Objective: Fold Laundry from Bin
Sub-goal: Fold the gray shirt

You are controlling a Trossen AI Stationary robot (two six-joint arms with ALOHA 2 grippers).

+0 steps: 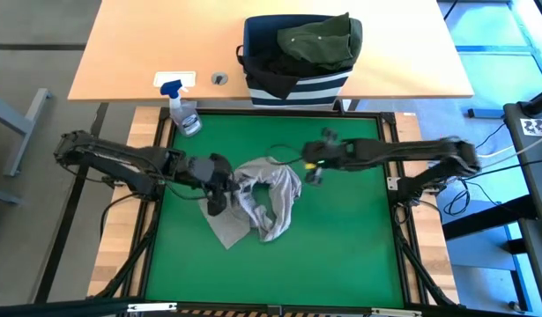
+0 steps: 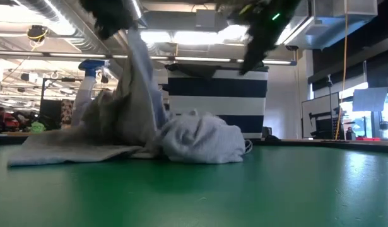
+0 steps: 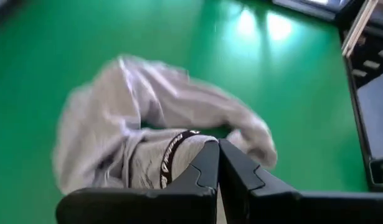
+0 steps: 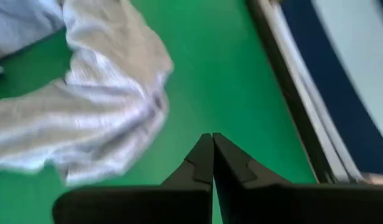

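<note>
Closest to your low camera lay the green mat [image 2: 244, 189], and on it the crumpled light grey cloth garment [image 1: 266, 195], one part drawn upward toward your left gripper [image 1: 216, 187]. You had that gripper's two dark fingers [image 3: 203, 163] pressed together at the garment's edge, with grey fabric and a black printed band just beyond the tips; whether cloth was pinched between them could not be told. Your right gripper [image 1: 314, 169] hung above the mat just beside the garment's other side, its fingers [image 4: 203, 158] shut tip to tip on nothing, bare green under them and the grey cloth off to one side. Well beyond both sets of fingers stood the navy fabric bin [image 1: 297, 85] with white stripes, holding the dark olive green garment [image 1: 322, 41] and a black one [image 1: 271, 63].
</note>
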